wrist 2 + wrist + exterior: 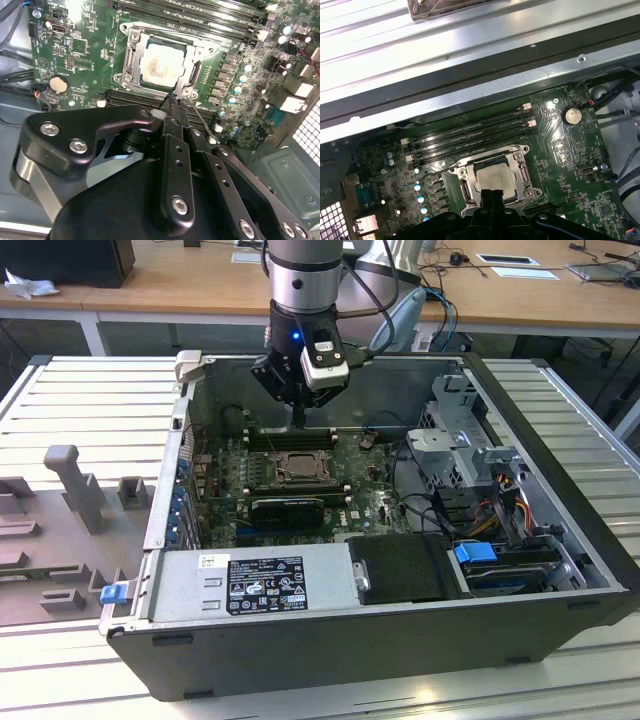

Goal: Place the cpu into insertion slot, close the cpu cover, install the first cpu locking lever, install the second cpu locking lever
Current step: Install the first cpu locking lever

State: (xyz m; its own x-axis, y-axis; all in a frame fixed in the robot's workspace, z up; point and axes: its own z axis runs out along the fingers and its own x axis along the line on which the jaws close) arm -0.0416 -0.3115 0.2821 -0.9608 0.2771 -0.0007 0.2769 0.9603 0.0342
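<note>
Hovering inside the open computer case (560, 540), I have my gripper (172, 100) well above the socket (124, 76) on the green board (75, 55). My fingers (487, 200) are drawn together with no gap between them; I cannot tell whether anything thin is pinched there. The chip (161, 62) already lies flat in the socket, its silvery top showing through the square cut-out of the metal cover (196, 49), which looks folded down over it. So I judge the first two steps done. A thin wire lever (200, 117) juts out from one corner of the socket, slanting away over the memory slots (135, 96), so it seems unlatched. Whether the other lever is locked I cannot tell.
</note>
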